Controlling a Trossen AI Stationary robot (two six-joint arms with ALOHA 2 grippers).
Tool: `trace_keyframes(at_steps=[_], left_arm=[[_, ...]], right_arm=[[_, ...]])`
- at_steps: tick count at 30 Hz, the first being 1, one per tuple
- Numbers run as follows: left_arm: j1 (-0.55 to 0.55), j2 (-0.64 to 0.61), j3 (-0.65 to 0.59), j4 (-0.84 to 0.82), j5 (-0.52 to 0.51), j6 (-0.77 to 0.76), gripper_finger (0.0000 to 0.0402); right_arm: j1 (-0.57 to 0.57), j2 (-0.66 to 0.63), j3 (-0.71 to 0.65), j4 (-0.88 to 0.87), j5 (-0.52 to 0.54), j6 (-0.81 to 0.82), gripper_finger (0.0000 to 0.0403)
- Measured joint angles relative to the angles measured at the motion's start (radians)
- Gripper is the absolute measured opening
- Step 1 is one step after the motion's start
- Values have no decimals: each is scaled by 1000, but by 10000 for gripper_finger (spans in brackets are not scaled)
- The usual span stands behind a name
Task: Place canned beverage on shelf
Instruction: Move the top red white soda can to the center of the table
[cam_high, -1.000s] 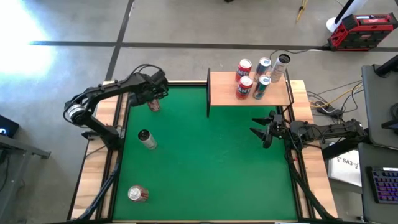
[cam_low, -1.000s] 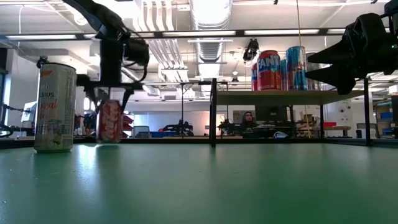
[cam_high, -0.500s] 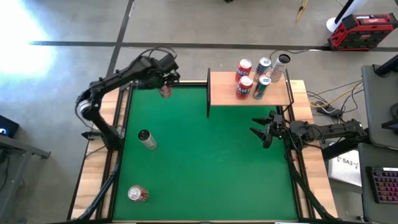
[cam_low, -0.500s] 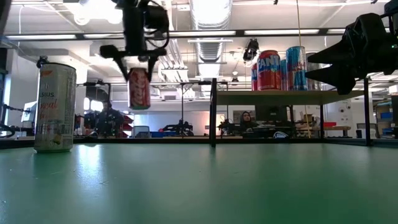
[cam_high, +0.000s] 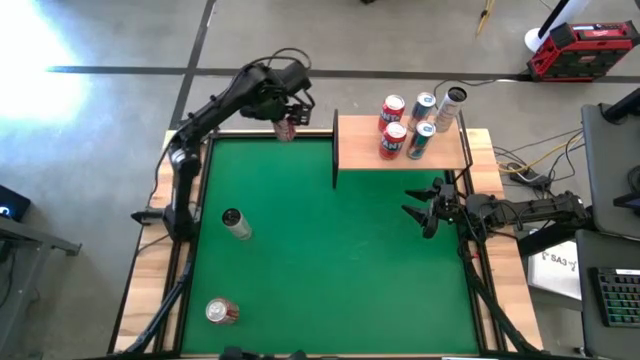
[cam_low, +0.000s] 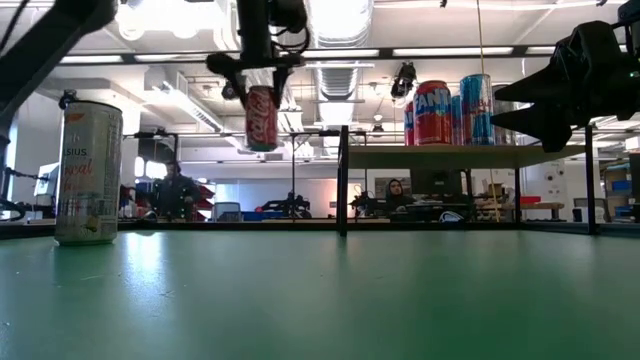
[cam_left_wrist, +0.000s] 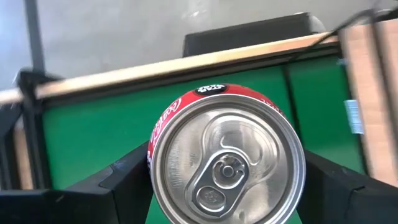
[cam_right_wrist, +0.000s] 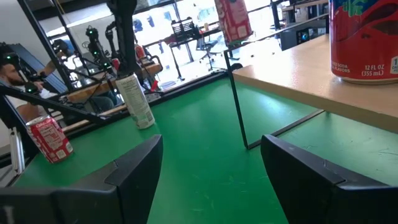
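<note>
My left gripper is shut on a red cola can, high over the table's far edge and just left of the shelf. In the low view the can hangs about level with the shelf board. The left wrist view looks down on the can's silver top. Several cans stand on the tan board's far right part. My right gripper waits open at the table's right edge, below the shelf, with nothing between its fingers. My left gripper pinches the red can's side wall just under its rim between its two fingers, one on each side. The fingers come from above, pointing steeply down. The can hangs nearly upright below them, top up, clear of the table.
A slim pale can stands on the green felt at the left, large in the low view. Another red can sits near the table's near left corner. The shelf's dark front post stands on the felt.
My left gripper has risen with the red can and carried it toward the table's far edge and right, toward the shelf, rolling its wrist. The can has gone from standing on the felt to hanging clear at shelf height.
</note>
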Motion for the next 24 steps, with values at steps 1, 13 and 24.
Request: trace_keyframes(at_steps=[1,13,24], left_arm=[[-7,10,8,18,-1,24,283],[-54,-16,4,96,11,227,283],[-165,-17,5,133,41,301,283]], right_arm=[[0,0,0,0,0,0,263],[0,0,0,0,0,0,263],[0,1,0,0,0,0,263]])
